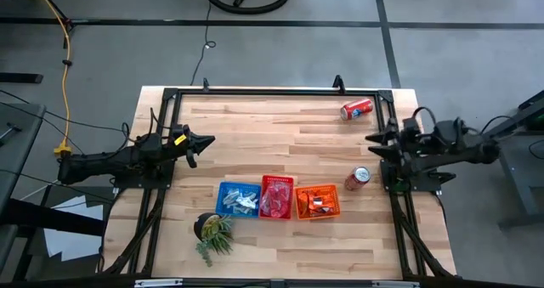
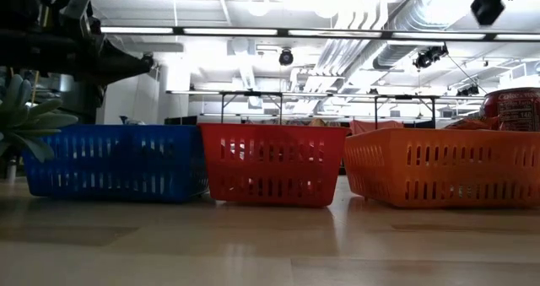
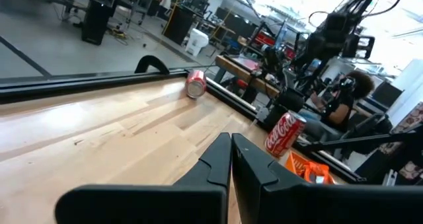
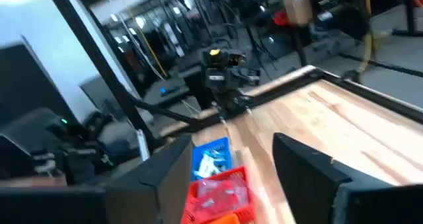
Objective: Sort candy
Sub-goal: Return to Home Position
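High view: left arm's fingers (image 1: 206, 141) pressed together above the worktop's (image 1: 280, 127) left side. Wrapped candy (image 1: 244, 203) fills the blue basket (image 1: 223, 186), red basket (image 1: 264, 179) and orange basket (image 1: 297, 191), standing side by side. Right arm's fingers (image 1: 371, 140) half open at the right side.

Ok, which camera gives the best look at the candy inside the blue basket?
The high view: it looks straight down into the blue basket, so the pale candy packets lie in plain sight. The right wrist view shows them too, farther off. The low view shows only the basket's wall, and the left wrist view misses it.
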Motion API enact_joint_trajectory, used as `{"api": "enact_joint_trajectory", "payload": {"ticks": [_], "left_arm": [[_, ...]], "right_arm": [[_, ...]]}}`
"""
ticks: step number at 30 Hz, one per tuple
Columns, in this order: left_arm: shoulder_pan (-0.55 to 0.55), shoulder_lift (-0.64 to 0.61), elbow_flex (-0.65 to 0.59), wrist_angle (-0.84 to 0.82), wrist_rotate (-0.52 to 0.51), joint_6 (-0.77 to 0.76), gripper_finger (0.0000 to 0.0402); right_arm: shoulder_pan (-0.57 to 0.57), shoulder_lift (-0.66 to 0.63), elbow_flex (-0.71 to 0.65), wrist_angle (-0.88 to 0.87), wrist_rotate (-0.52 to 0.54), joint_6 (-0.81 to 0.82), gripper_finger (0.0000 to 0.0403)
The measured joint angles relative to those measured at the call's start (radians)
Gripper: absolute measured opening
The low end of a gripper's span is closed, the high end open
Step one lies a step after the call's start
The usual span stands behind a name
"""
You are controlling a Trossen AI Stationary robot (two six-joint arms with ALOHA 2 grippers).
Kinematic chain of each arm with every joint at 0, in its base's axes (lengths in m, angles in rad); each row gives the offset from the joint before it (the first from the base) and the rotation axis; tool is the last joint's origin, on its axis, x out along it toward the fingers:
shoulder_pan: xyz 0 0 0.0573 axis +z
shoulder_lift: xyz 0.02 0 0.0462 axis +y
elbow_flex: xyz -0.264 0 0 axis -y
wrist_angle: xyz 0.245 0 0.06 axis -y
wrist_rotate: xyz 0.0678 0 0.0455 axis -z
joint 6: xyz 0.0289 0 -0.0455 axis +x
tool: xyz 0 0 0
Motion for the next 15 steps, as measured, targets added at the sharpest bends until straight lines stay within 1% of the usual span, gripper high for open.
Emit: {"api": "enact_joint_trajectory", "payload": {"ticks": [3,7,10,12,13,15], "left_arm": [[0.0,0.0,0.0,0.0,0.0,0.0,0.0],[0.0,0.0,0.0,0.0,0.0,0.0,0.0],[0.0,0.0,0.0,0.0,0.0,0.0,0.0],[0.0,0.0,0.0,0.0,0.0,0.0,0.0],[0.0,0.0,0.0,0.0,0.0,0.0,0.0],[0.0,0.0,0.0,0.0,0.0,0.0,0.0]], "right_arm": [[0.0,-0.074,-0.166,0.189,-0.009,0.013,0.0171],[-0.001,-0.113,-0.374,0.492,-0.009,-0.054,0.011],[-0.017,-0.121,-0.488,0.69,-0.01,-0.094,0.0052],[-0.039,-0.123,-0.544,0.79,-0.031,-0.098,0.0016],[-0.054,-0.123,-0.563,0.824,-0.049,-0.095,0.0009],[-0.087,-0.123,-0.589,0.866,-0.095,-0.085,0.0014]]}}
